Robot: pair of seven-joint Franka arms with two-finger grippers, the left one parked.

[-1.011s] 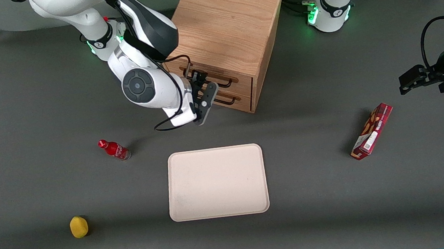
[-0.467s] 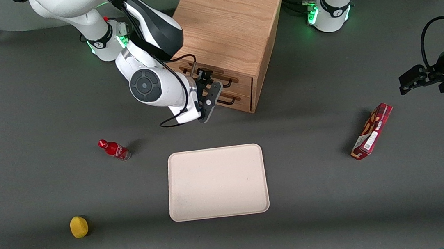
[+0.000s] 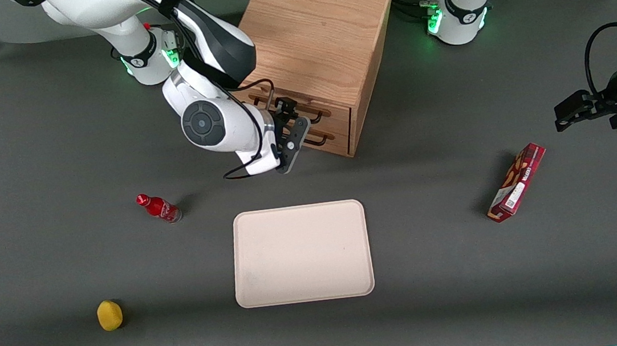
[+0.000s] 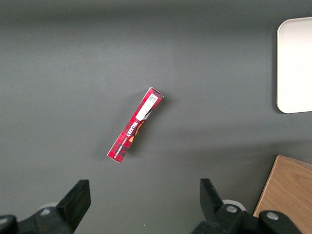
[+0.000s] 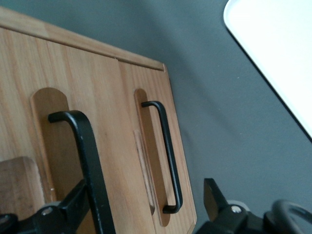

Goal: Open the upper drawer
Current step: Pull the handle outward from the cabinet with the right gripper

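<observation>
One gripper [image 3: 287,122] open, at upper drawer [image 3: 331,112] handle

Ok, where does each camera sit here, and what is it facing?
Front view: high, facing both arms; shows the gripper at the upper drawer, fingers open.
Right wrist view: on the working arm, close on the upper drawer's handle; its fingers show.
Left wrist view: looks down at a red box.
Shared: the tray.

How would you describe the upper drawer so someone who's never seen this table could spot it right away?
Find the wooden cabinet standing on the grey table, farther from the front camera than the cream tray. Its front holds two light oak drawers with black wire handles. The upper drawer is the topmost one, its handle between the open fingers of the gripper.
</observation>
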